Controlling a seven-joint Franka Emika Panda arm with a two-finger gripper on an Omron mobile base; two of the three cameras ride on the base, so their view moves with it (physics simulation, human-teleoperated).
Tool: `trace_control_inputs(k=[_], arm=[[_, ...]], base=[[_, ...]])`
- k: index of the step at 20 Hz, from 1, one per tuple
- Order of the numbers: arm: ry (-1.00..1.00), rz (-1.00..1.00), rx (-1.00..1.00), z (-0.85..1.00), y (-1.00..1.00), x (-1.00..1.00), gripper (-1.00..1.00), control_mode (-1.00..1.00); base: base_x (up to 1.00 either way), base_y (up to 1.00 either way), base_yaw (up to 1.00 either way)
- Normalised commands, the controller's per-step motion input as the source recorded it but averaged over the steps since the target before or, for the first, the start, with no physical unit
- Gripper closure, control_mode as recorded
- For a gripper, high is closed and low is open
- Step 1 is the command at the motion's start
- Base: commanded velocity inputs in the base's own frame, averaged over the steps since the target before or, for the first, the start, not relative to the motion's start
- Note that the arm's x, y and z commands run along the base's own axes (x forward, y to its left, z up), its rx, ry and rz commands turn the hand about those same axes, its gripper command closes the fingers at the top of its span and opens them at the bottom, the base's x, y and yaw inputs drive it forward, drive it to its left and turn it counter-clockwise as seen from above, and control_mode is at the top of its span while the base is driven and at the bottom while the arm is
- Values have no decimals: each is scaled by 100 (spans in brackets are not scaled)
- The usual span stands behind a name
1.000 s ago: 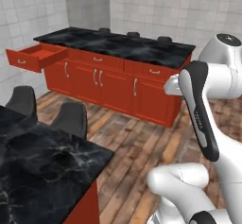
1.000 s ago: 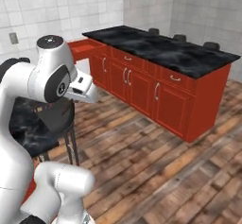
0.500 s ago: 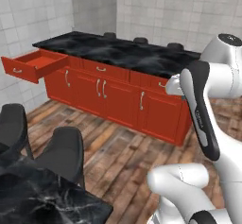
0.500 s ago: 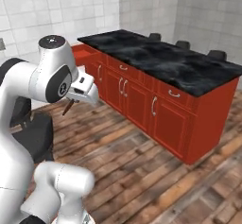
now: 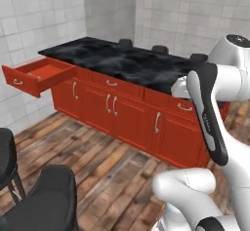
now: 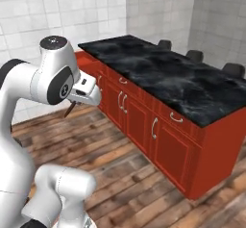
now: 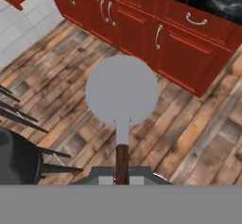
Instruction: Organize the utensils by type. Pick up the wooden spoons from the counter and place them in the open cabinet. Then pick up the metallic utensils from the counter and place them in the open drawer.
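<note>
- The gripper (image 7: 122, 178) is closed on a metal utensil (image 7: 122, 95): its dark handle is pinched between the jaws at six o'clock in the hand view, and its round silver-grey bowl stands up over the middle of that view.
- In the right base view the gripper (image 6: 79, 98) sits just under the arm's white wrist, and a thin dark tip of the utensil (image 6: 70, 108) pokes out below it toward seven o'clock, held in the air above the wooden floor (image 6: 129, 174).
- Past the utensil's bowl, the hand view looks at red cabinet fronts (image 7: 142, 34) with silver handles, running from eleven o'clock to two o'clock.
- The counter (image 5: 127, 62), a glossy black stone top, lies on those red fronts; from the left base camera it stretches from ten o'clock toward three o'clock.
- The open drawer (image 5: 41, 74) juts out at the counter's far left end, at about nine o'clock in the left base view, well apart from the gripper. Its red inside shows nothing I can make out.
- Dark seat backs (image 6: 194, 55) stand behind the counter's far edge.
- A black chair (image 5: 46, 205) is at seven o'clock in the left base view.
</note>
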Motion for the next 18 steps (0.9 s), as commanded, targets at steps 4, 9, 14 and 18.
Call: trace_control_inputs(k=[4,9,14,18], arm=[[0,0,0,0,0,0,100,100],[0,0,0,0,0,0,100,100],[0,0,0,0,0,0,100,100],[0,0,0,0,0,0,100,100]], base=[[100,-20,31],[100,-13,40],[100,-10,43],[100,-14,39]])
